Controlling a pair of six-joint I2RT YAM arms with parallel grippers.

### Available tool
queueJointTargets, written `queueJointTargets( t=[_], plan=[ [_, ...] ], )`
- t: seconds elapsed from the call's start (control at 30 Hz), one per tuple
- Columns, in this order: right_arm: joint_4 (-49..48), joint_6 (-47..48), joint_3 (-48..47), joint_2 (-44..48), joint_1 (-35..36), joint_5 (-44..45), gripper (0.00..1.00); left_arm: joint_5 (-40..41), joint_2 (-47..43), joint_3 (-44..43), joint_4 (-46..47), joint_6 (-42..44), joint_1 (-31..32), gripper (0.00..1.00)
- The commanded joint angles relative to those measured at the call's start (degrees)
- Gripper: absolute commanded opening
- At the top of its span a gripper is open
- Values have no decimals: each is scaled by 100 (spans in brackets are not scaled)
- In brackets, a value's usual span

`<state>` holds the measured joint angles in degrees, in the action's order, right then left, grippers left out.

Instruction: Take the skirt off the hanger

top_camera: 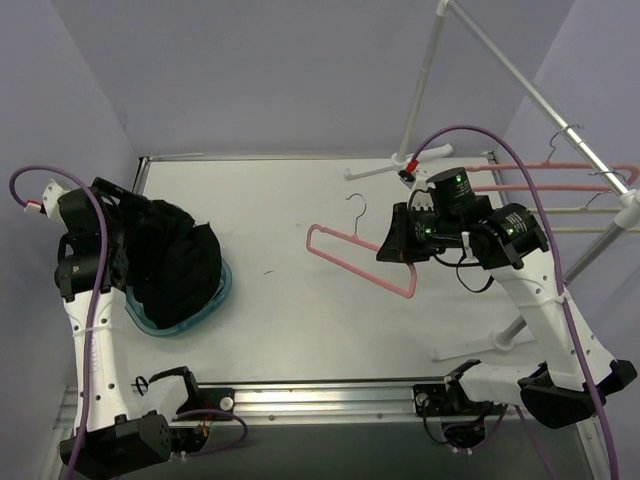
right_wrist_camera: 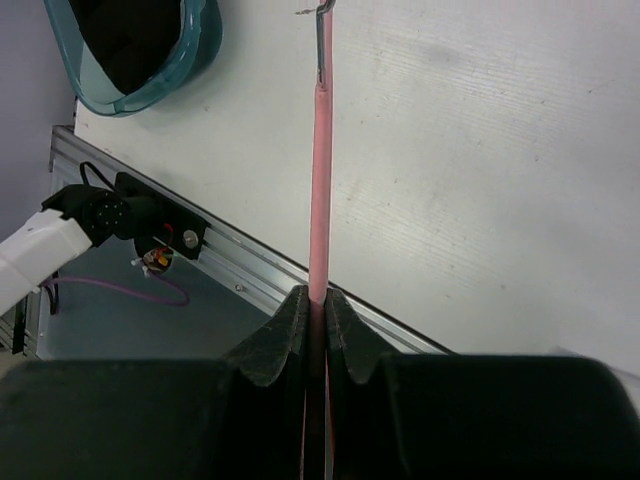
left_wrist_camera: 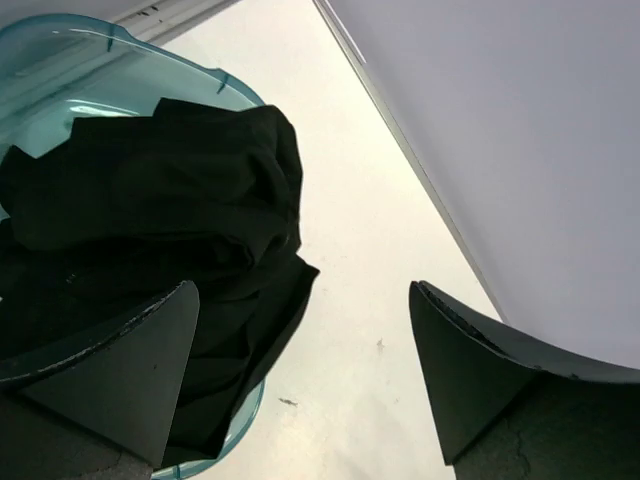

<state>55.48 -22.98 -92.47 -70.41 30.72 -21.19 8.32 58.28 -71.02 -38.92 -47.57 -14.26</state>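
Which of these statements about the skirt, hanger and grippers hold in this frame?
1. The right gripper is shut on the pink hanger. True.
2. The skirt hangs on the pink hanger. False: it lies bunched in the teal basin; the hanger is bare.
3. The left gripper clamps the skirt. False: its jaws stand open with nothing between them.
4. Other hangers hang on the rack at the right. True.
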Motion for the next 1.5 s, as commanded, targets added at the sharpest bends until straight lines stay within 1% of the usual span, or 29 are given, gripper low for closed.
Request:
queueJointTargets(
  t=[0.0, 0.17, 0.2, 0.27, 0.3, 0.33, 0.37, 0.43, 0.47, 0.5, 0.57, 0.6, 0.63, 0.67, 0.7, 0.77, 0.8, 0.87, 0.9, 0.93, 1.0, 1.03, 1.1, 1.13, 1.17, 1.23, 1.27, 1.4, 1.47],
  plan=[
    [-345, -172, -122, -78, -40, 71, 0, -365, -106, -87, -11, -42, 64, 95],
    [-389, -75, -342, -349, -40, 238, 0, -436, -326, -358, 24, -25, 134, 95],
    [-389, -49, -377, -411, -40, 229, 0, -488, -309, -490, 120, 80, 152, 98],
    [-486, -40, -439, -560, -48, 203, 0, -533, -134, -876, 200, 510, 370, 100],
    [-503, -40, -456, -622, -57, 273, 0, -559, -55, -1278, 409, 686, 493, 94],
    [-556, -92, -509, -675, -83, 326, 0, -611, 155, -1482, 524, 1079, 625, 95],
    [-582, -127, -544, -780, -110, 387, 0, -742, 279, -1702, 630, 1266, 957, 95],
    [-670, -328, -597, -886, -197, 553, 0, -831, 725, -2431, 710, 1783, 1354, 94],
    [-705, -408, -632, -982, -224, 624, 0, -1058, 894, -2703, 675, 1969, 1686, 94],
    [-767, -496, -641, -1044, -250, 686, 0, -1104, 1061, -3254, 518, 2145, 2203, 94],
    [-846, -698, -659, -1193, -286, 792, 0, -1087, 1413, -3723, 342, 2681, 2751, 93],
    [-890, -768, -667, -1238, -295, 844, 0, -1017, 1492, -3908, 202, 2822, 3301, 93],
    [-916, -839, -667, -1316, -303, 958, 0, -964, 1537, -4110, 174, 3076, 3551, 92],
    [-951, -961, -685, -1352, -312, 1020, 0, -885, 1520, -4139, 174, 3296, 4049, 92],
    [-987, -1041, -685, -1378, -312, 1090, 0, -728, 1485, -4121, 174, 3298, 4298, 93],
    [-1039, -1312, -703, -1431, -321, 1318, 0, -473, 1301, -3911, 165, 3657, 4825, 92],
    [-1074, -1427, -711, -1449, -338, 1371, 0, -184, 1117, -3771, 269, 3902, 5367, 92],
    [-1092, -1664, -738, -1519, -347, 1494, 0, 186, 958, -3316, 332, 4123, 5932, 92],
    [-1118, -1909, -746, -1537, -347, 1530, 0, 623, 887, -3191, 315, 4351, 6213, 92],
    [-1145, -2025, -747, -1572, -347, 1521, 0, 862, 817, -3111, 280, 4483, 6799, 93],
    [-1198, -2236, -790, -1633, -347, 1451, 0, 1415, 808, -3023, 78, 4982, 7443, 95],
    [-1198, -2289, -808, -1686, -347, 1451, 0, 1940, 842, -3023, 25, 5125, 8064, 95],
    [-1215, -2421, -826, -1695, -339, 1495, 0, 2418, 930, -3101, -211, 5502, 8604, 97],
    [-1224, -2465, -834, -1695, -339, 1504, 0, 2847, 1113, -3145, -317, 5556, 8816, 97],
    [-1215, -2509, -843, -1695, -339, 1530, 0, 2981, 1202, -3207, -440, 5592, 9131, 97],
    [-1172, -2640, -887, -1678, -304, 1600, 0, 3184, 1448, -3313, -599, 5654, 9379, 97],
    [-1154, -2693, -879, -1669, -303, 1609, 0, 3394, 1501, -3304, -495, 5697, 9615, 97],
    [-1172, -2905, -878, -1642, -198, 1495, 0, 3824, 1818, -3198, -196, 5969, 9907, 97],
    [-1136, -2983, -887, -1660, -102, 1408, 0, 3940, 2020, -3172, -134, 6075, 9916, 97]
  ],
)
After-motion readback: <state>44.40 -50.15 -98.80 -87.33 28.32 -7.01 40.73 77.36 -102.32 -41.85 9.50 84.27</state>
